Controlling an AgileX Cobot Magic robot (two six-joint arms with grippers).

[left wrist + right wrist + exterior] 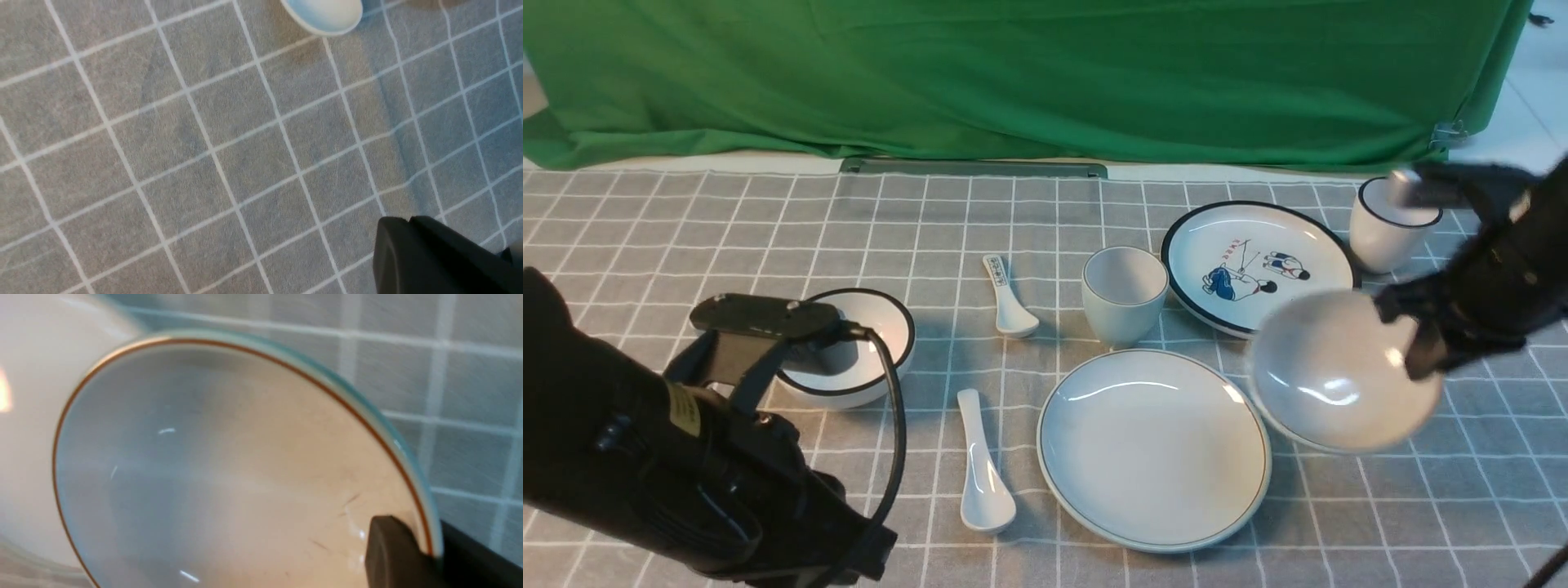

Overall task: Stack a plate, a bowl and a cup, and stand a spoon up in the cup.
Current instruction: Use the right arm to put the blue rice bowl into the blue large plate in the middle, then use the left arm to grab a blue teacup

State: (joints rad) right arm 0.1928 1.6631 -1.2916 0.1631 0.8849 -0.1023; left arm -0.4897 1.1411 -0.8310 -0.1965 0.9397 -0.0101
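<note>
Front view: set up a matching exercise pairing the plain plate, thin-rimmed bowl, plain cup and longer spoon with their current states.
1. plain plate
2. thin-rimmed bowl
3. plain cup
4. longer spoon

A. upright on the cloth
B. tilted, rim pinched by the right gripper
C. lying on the cloth, handle pointing away from the robot
D. flat on the cloth, nothing on it

Pairs: 1-D, 2-B, 3-A, 4-C

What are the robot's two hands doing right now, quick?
Left gripper: shut, holding nothing.
Right gripper: closed on the rim of the bowl, holding it tilted.
</note>
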